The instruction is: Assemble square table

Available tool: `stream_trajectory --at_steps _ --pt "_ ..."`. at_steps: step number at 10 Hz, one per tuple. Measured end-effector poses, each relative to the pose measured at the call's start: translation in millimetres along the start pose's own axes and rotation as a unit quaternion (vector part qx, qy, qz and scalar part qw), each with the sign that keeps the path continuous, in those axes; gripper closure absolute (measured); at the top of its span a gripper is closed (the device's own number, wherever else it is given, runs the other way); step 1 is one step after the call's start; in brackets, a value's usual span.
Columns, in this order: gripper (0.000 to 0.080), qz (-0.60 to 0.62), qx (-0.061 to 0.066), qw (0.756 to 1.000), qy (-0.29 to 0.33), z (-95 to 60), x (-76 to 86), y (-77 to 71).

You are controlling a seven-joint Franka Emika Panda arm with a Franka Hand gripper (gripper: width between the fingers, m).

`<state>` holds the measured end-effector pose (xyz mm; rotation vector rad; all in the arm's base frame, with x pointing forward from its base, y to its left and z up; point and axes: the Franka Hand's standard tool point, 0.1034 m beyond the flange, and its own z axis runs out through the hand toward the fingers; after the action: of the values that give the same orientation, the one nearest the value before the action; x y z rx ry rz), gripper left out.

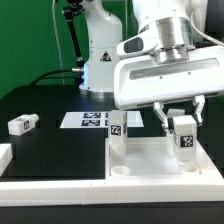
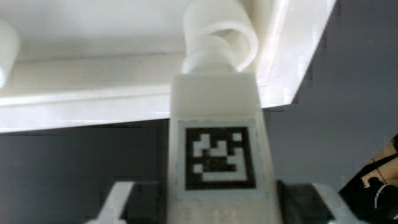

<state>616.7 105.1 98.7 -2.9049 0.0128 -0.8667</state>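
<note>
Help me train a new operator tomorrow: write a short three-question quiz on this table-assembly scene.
1. True or false: the gripper has its jaws closed on a small white plastic leg block with a black-white tag.
2. A second leg block is on the large white square plastic tabletop with raised rim. Is it upright or on its side?
3. Where does the loose leg block lie?
A) on the black table, at the exterior view's left
B) inside the tabletop
C) on the marker board
Key: 1 true; 2 upright; 3 A.
</note>
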Motion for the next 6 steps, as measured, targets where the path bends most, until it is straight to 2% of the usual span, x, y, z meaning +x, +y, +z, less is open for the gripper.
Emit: stream_trajectory --at_steps 4,6 --pt "0.0509 -0.002 0.003 1.0 -0.002 1.0 0.0 -4.6" --pt "0.0509 -0.003 0.007 1.0 -0.016 3.2 -6.6 -7.7"
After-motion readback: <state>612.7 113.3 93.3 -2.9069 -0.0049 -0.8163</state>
